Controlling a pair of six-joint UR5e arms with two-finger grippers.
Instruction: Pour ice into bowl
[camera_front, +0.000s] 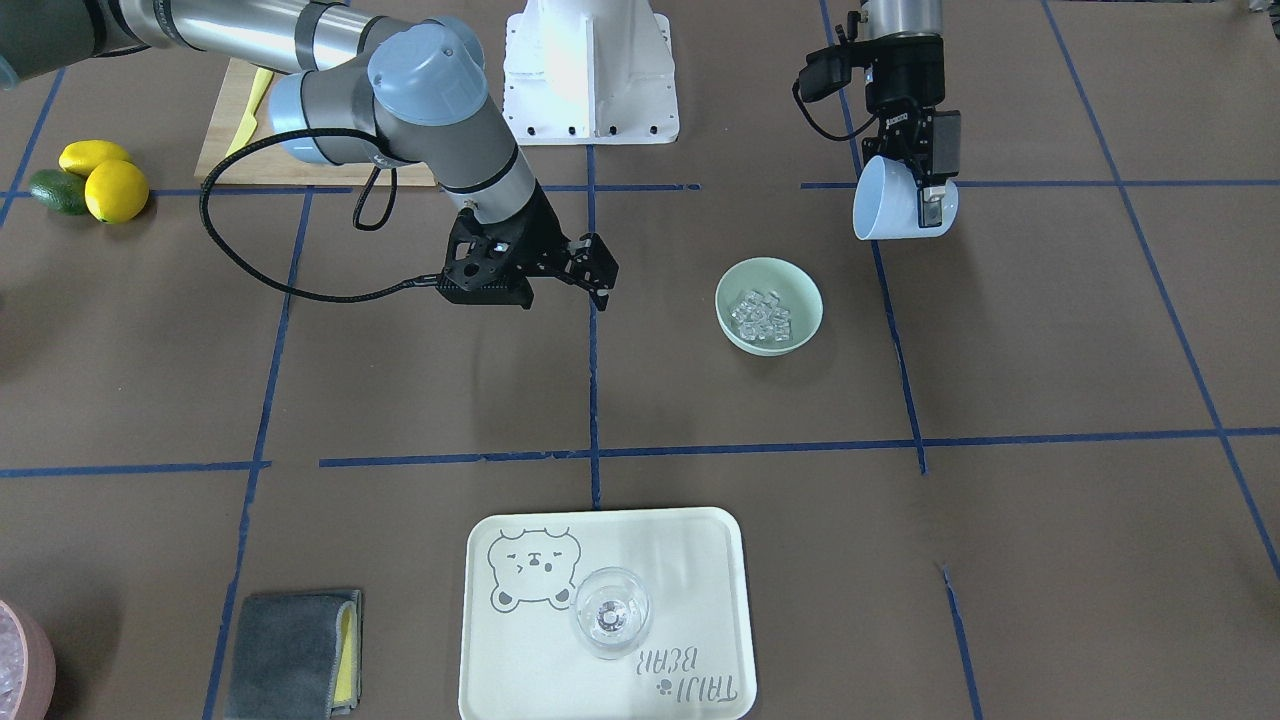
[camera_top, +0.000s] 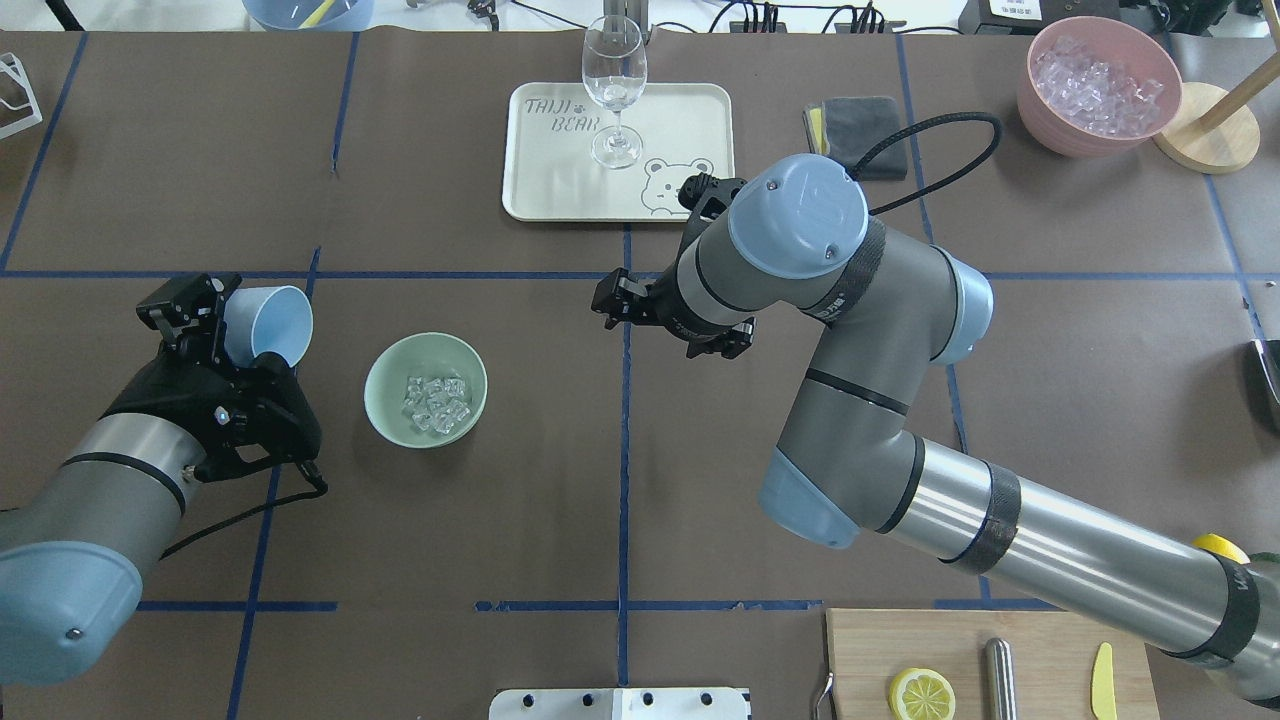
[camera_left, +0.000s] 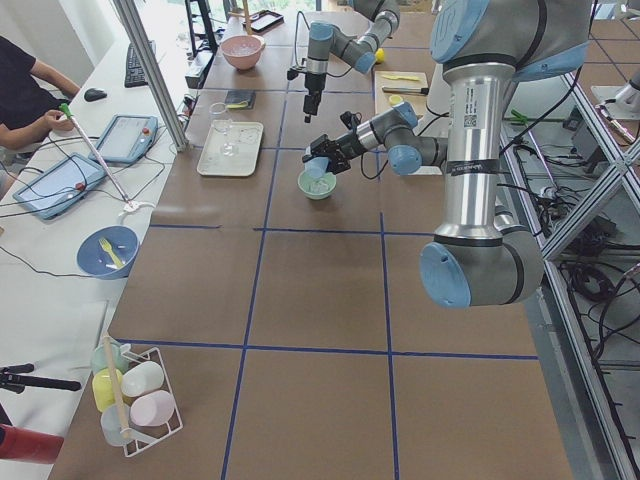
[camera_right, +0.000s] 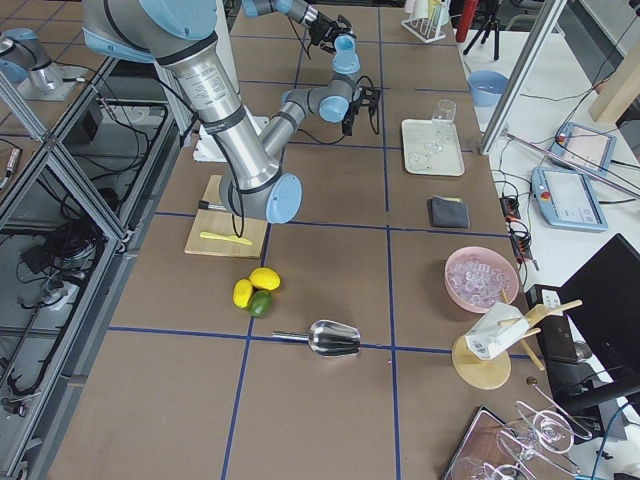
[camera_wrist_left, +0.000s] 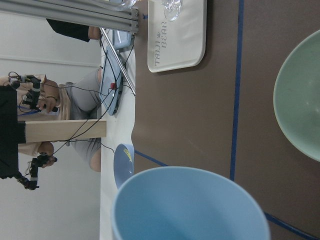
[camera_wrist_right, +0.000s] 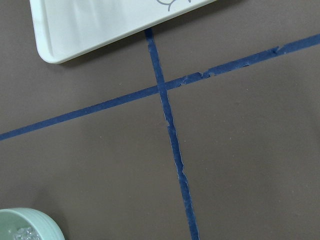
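Observation:
The pale mint-green bowl (camera_top: 383, 402) stands on the table left of centre, with a small heap of clear ice cubes (camera_top: 435, 403) inside it; both also show in the front view, the bowl (camera_front: 812, 300) and the ice (camera_front: 762, 315). My left gripper (camera_top: 235, 335) is shut on a pale blue cup (camera_top: 272, 322), held tipped on its side just left of the bowl and apart from it. The left wrist view shows the cup (camera_wrist_left: 190, 205) empty, with the bowl (camera_wrist_left: 300, 100) beyond. My right gripper (camera_top: 612, 297) hovers open and empty over the table's middle, right of the bowl.
A cream tray (camera_top: 540, 190) with a wine glass (camera_top: 612, 90) stands at the far middle. A pink container of ice (camera_top: 1040, 110) and a grey cloth (camera_top: 860, 125) are at the far right. A cutting board (camera_top: 1000, 640) with a lemon slice (camera_top: 920, 693) lies near my base.

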